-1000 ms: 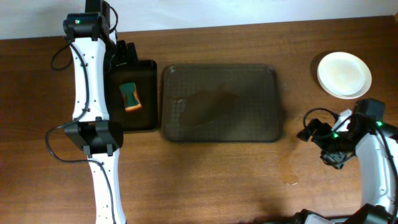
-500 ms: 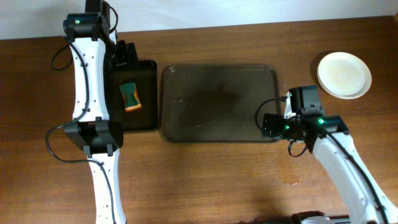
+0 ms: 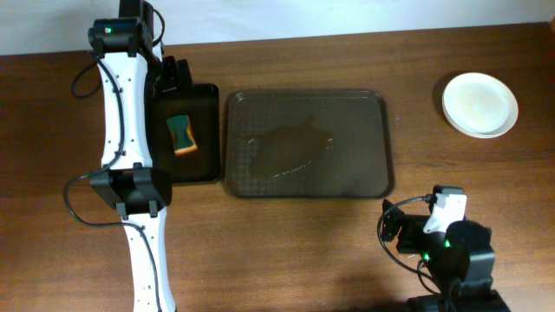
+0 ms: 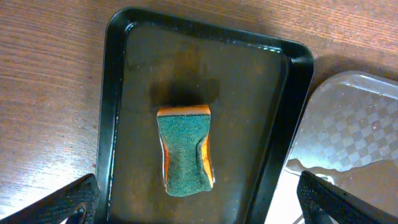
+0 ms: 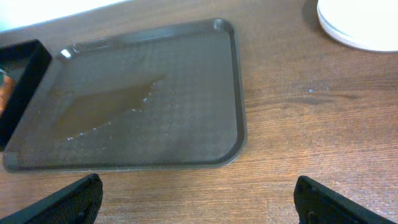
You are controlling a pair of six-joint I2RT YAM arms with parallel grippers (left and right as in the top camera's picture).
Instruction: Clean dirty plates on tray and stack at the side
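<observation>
Plates (image 3: 479,104) stacked on the bench (image 3: 303,251) at far right, well apart from the tray (image 3: 355,117), which carries only a wet patch (image 3: 290,149). Sponge (image 4: 185,149) lies in the black tray (image 4: 109,124). Left end effector (image 4: 199,202) released above it; right end effector (image 5: 199,199) released, empty. Task judged complete: park arms clear of the stack.

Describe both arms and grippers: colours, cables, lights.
Left arm: white links, black joint housings, green LED on one joint, loose black cables. Right arm: black housing, white wrist segment, green LED, black cable loop. Fingertips on both are matte black wedges.
</observation>
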